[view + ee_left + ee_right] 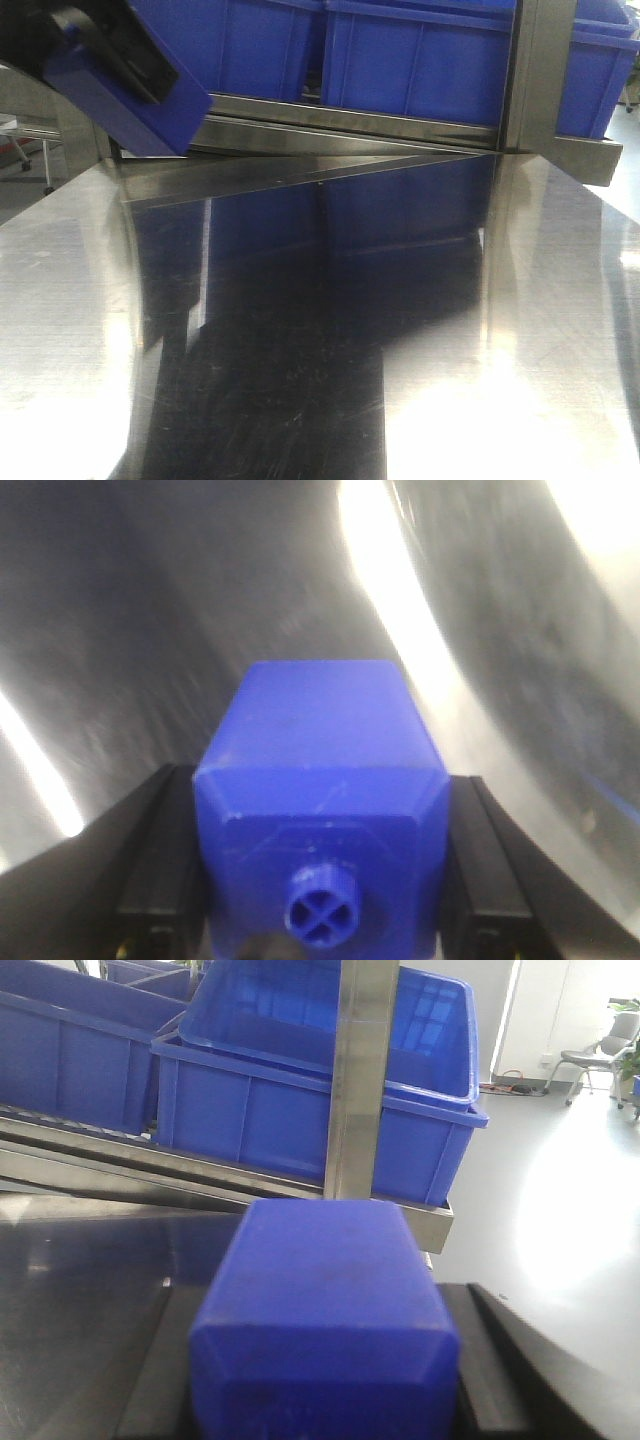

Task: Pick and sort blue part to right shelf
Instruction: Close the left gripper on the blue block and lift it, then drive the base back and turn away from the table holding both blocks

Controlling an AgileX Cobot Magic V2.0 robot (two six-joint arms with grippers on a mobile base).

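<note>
Tabletop [560, 350] of polished steel fills the front view, mirroring the blue bins [400, 50] on the sloped shelf [350, 125] behind it. At upper left, the left pincer [130, 75] holds a knobbed block [150, 125] tilted in the air above the tabletop, with a black finger lying across its face.

Left wrist view: the knobbed block sits between 2 black fingers [160, 880] that press on both its flanks. Its near end has sloped shoulders and a small round knob [322, 912] with a cross moulded in. Steel lies beneath, out of focus.

Right wrist view: the right pincer [322, 1290] grips the blue part [330, 1250] with 1 finger against each side. The part is square-bodied with sloped shoulders, and its cap end is cut off by the lower frame edge. It is held above the tabletop, facing the shelf — just ahead stand a steel post [365, 1070] and a deep bin [300, 1110]. A chair [595, 1055] stands far off at right.
</note>
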